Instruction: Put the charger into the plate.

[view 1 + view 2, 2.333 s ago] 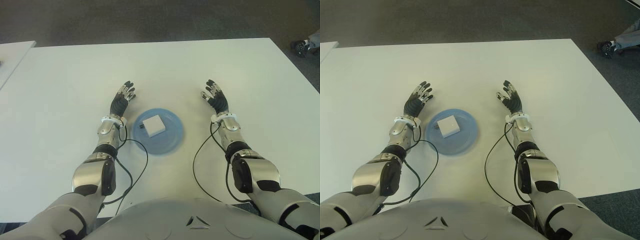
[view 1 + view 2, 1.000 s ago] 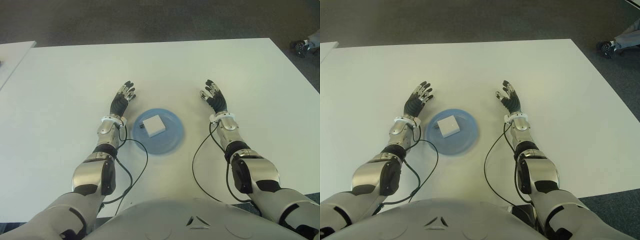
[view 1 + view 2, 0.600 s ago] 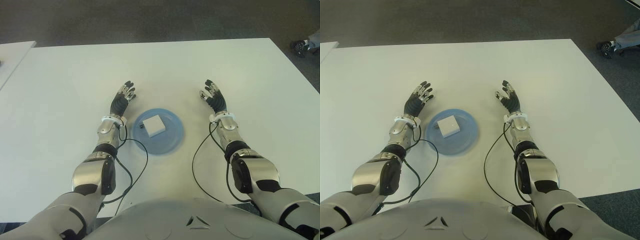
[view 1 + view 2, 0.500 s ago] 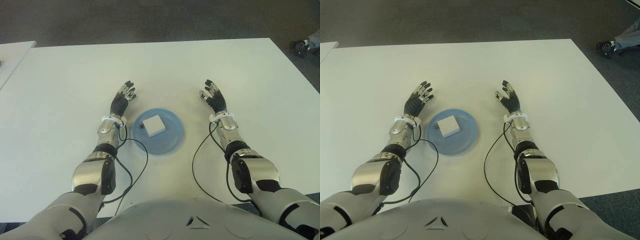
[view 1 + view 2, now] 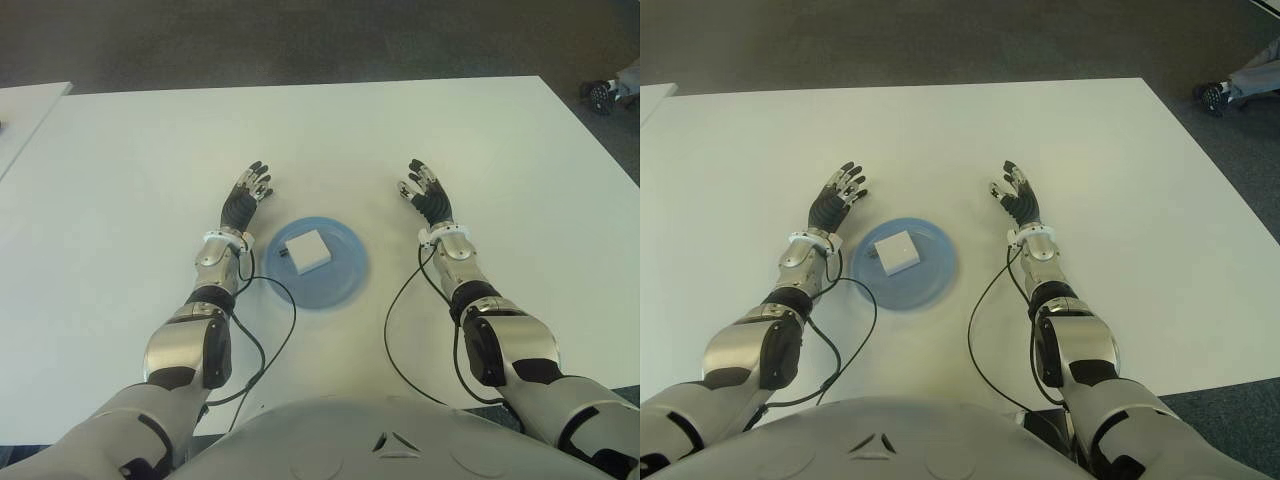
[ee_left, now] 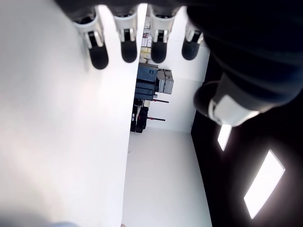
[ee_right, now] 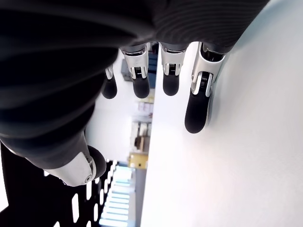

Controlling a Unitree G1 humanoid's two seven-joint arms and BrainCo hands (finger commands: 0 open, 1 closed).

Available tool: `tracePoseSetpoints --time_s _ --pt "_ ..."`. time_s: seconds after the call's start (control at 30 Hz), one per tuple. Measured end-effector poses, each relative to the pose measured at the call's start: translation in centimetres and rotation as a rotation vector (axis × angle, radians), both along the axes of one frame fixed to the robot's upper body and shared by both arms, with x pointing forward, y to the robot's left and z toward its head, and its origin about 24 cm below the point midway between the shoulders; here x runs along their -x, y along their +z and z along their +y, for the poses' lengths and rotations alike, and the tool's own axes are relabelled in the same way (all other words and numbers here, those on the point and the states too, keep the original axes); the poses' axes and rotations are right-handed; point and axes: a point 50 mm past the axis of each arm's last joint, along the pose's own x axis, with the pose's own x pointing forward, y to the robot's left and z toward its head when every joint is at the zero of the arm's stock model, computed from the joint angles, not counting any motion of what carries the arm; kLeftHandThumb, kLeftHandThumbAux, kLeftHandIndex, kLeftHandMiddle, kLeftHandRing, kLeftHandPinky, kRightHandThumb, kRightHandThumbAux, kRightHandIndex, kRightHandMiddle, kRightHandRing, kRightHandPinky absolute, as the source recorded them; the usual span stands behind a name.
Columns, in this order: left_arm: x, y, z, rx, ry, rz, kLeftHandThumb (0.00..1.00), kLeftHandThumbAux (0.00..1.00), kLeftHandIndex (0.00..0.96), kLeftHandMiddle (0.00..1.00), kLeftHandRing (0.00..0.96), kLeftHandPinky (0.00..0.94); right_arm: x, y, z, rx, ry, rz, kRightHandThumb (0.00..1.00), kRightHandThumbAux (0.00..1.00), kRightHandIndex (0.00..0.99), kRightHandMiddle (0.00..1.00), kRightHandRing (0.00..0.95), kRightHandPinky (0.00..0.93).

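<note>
A white square charger [image 5: 306, 250] lies inside the round blue plate [image 5: 343, 281] in the middle of the white table [image 5: 320, 140]. My left hand [image 5: 246, 200] shows just left of the plate, palm facing inward, fingers spread and holding nothing. On the plate's right side, a little farther off, my right hand [image 5: 426, 195] is also open and empty. Both wrist views show straight fingers [image 6: 129, 47] [image 7: 199, 99] with only bare tabletop beside them.
Black cables [image 5: 275, 330] run from both wrists across the table toward my body. A second white table edge [image 5: 25, 110] shows at the far left. A person's shoe [image 5: 603, 93] is on the floor at the far right.
My right hand has edged slightly left. The charger, the plate and the left hand have not moved.
</note>
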Motion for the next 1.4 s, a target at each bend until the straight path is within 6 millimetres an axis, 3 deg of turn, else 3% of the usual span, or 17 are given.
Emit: tracePoseSetpoints --time_s 0.77,1.4 --pt "-0.22 0.13 -0.05 -0.002 0.006 0.003 0.074 0.548 0.035 0.09 0.085 0.097 -0.07 0.05 0.11 -0.002 0.015 0.002 0.021 0.626 0.0 0.042 0.038 0.059" --pt "-0.23 0.06 -0.06 0.0 0.006 0.011 0.042 0.537 0.036 0.093 0.087 0.101 -0.08 0.01 0.36 0.021 0.036 0.005 0.036 0.616 0.0 0.053 0.054 0.077"
